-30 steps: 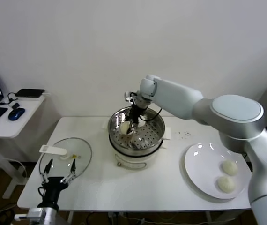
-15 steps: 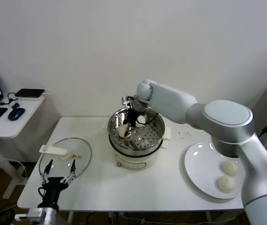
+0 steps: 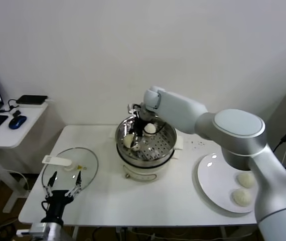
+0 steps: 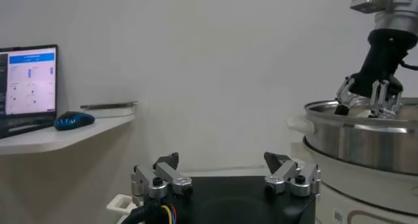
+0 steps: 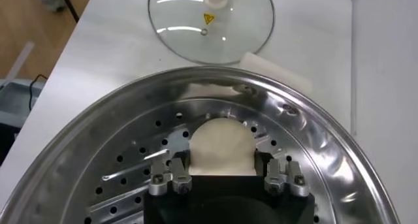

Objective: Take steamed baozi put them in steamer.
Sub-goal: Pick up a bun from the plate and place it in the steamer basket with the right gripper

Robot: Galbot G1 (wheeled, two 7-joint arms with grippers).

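The steamer (image 3: 155, 159) is a shiny steel pot with a perforated tray, standing mid-table. My right gripper (image 3: 133, 138) reaches down into its left side, shut on a cream-white baozi (image 5: 221, 147) that fills the gap between both fingers just above the tray (image 5: 130, 173). A second baozi (image 3: 150, 129) lies on the tray at the back. Two more baozi (image 3: 246, 179) (image 3: 242, 197) rest on the white plate (image 3: 218, 175) at the right. My left gripper (image 3: 62, 188) is parked at the table's front left, open and holding nothing.
The glass lid (image 3: 70, 168) with its white handle (image 3: 56, 160) lies flat on the table to the left of the steamer, just beyond my left gripper. A side desk (image 3: 12, 120) with a laptop and mouse stands at the far left.
My right gripper has shifted left inside the steamer with the baozi in it, uncovering the second baozi at the back. The left arm has not moved.
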